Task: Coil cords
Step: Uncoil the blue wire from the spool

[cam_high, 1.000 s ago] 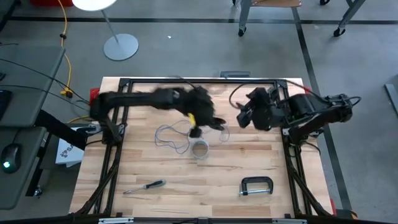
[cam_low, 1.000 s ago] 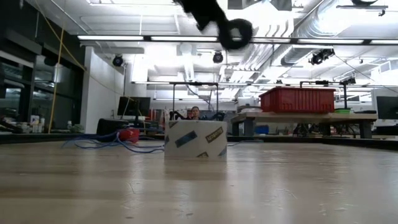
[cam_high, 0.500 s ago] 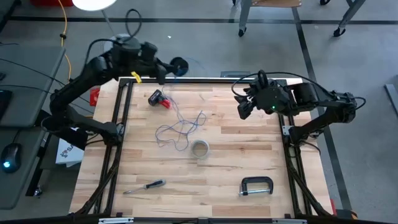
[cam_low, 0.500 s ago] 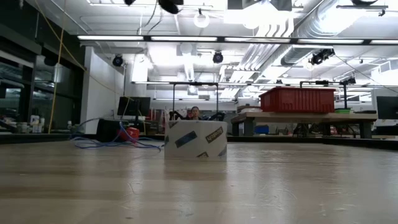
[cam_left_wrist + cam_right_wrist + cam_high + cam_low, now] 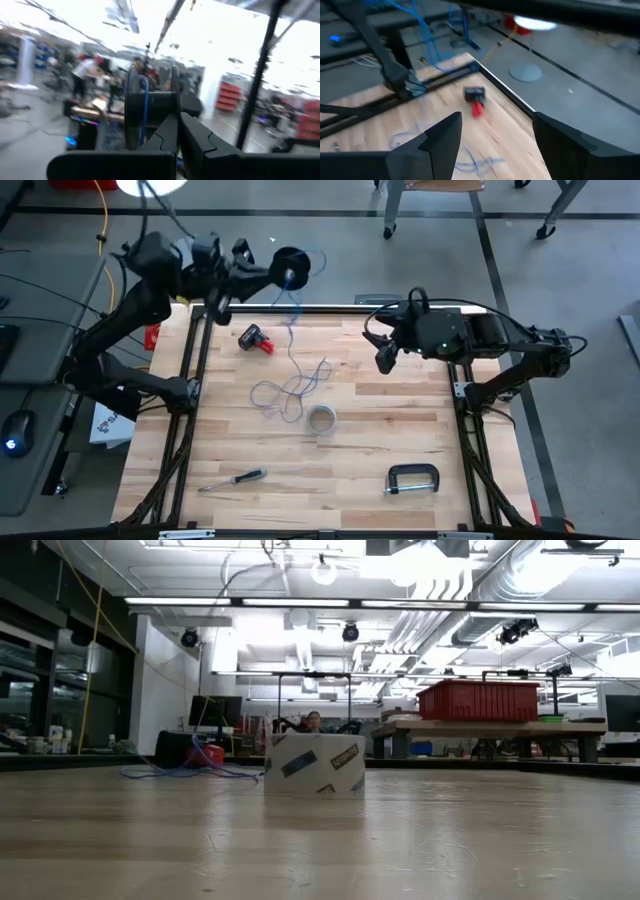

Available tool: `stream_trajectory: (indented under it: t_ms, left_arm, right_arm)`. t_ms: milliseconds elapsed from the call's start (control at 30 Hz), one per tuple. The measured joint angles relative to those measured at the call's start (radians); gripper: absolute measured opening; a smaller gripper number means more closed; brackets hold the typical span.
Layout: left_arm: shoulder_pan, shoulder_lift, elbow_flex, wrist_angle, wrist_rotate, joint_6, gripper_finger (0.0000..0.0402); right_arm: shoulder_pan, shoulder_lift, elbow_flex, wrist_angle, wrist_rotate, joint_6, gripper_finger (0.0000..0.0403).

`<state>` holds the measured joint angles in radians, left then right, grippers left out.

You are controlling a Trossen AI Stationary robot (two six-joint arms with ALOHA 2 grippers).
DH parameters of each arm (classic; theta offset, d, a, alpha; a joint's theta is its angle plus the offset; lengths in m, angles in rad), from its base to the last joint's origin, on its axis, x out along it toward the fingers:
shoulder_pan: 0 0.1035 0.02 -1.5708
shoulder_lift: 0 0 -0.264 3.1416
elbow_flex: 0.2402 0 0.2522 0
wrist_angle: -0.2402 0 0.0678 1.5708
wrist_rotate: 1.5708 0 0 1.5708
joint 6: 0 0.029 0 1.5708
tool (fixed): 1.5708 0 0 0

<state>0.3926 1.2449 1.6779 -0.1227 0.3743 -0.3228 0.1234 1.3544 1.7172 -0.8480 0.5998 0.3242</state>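
Note:
A black spool (image 5: 290, 264) wound with blue cord (image 5: 144, 107) hangs high beyond the table's far edge, with my left gripper (image 5: 262, 272) shut on it. From the spool the blue cord (image 5: 291, 320) runs down to a loose tangle of blue and pale grey cords (image 5: 288, 390) lying on the table's middle, also seen in the low view (image 5: 190, 772). My right gripper (image 5: 384, 360) hovers open over the table's far right part, its fingers (image 5: 440, 142) wide apart with nothing between them. My left gripper holds the spool on its near side (image 5: 172, 120), with the fingers (image 5: 195, 140) shut and pointing about level toward the table's right. The fingers themselves hide which part they pinch. The spool is lifted clear, and the cord hangs from it down to the table.
A small red and black tool (image 5: 257, 339) lies near the far left corner. A tape roll (image 5: 321, 420) stands just nearer than the tangle. A screwdriver (image 5: 232, 478) and a C-clamp (image 5: 413, 478) lie near the front edge. A black frame (image 5: 330, 310) borders the table.
My left gripper has risen from well above the table's middle and swung toward the far left, past the far edge, carrying the spool and tipping up to about level. The blue cord has been drawn out upward from the tangle, which stays on the table. My right gripper has tipped up slightly.

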Motion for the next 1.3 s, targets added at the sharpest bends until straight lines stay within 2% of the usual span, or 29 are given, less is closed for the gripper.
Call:
stream_trajectory:
  t_ms: [100, 167, 300, 400, 467, 533, 567, 700, 867, 933, 1067, 1200, 1300]
  left_arm:
    - [0.006, 0.015, -0.001, 0.095, 0.043, -0.021, 0.0001]
    - [0.0, 0.023, -0.001, 0.181, 0.094, -0.063, 0.0001]
    - [0.005, 0.023, 0.0, 0.274, 0.125, -0.172, 0.0001]
    - [-0.002, 0.026, 0.0, 0.264, 0.19, -0.189, 0.0001]
    - [0.006, 0.018, 0.0, 0.178, 0.153, -0.151, 0.0001]
    - [0.018, 0.014, 0.0, 0.108, 0.033, -0.139, 0.0001]
    - [0.019, 0.015, -0.001, 0.099, 0.005, -0.136, 0.0001]
    - [0.004, 0.022, -0.001, 0.123, 0.004, -0.113, 0.0001]
    - [0.009, 0.026, -0.001, 0.234, -0.029, -0.112, 0.0001]
    - [0.009, 0.024, -0.001, 0.301, -0.025, -0.116, 0.0001]
    - [0.005, 0.024, -0.001, 0.399, -0.02, -0.12, 0.0001]
    - [0.0, 0.024, -0.001, 0.437, -0.029, -0.121, 0.0001]
    - [-0.004, 0.024, -0.001, 0.435, -0.035, -0.121, 0.0001]
  right_arm:
    - [0.0, 0.003, 0.0, 0.068, -0.02, -0.069, 0.0238]
    - [-0.001, 0.005, 0.0, 0.106, -0.039, -0.094, 0.0238]
    - [-0.024, 0.013, 0.001, 0.191, -0.083, -0.168, 0.0238]
    - [-0.037, 0.027, 0.001, 0.229, -0.11, -0.176, 0.0238]
    - [-0.05, 0.036, 0.001, 0.263, -0.123, -0.197, 0.0238]
    - [-0.061, 0.045, 0.001, 0.314, -0.164, -0.218, 0.0238]
    - [-0.064, 0.052, 0.001, 0.339, -0.198, -0.22, 0.0238]
    - [-0.067, 0.085, 0.001, 0.434, -0.349, -0.229, 0.0238]
    - [-0.059, 0.139, 0.001, 0.469, -0.477, -0.248, 0.0238]
    - [-0.058, 0.171, 0.001, 0.467, -0.479, -0.246, 0.0238]
    - [-0.057, 0.226, 0.0, 0.485, -0.394, -0.245, 0.0238]
    - [-0.06, 0.297, 0.0, 0.591, -0.319, -0.235, 0.0238]
    - [-0.058, 0.347, 0.0, 0.696, -0.306, -0.246, 0.0238]
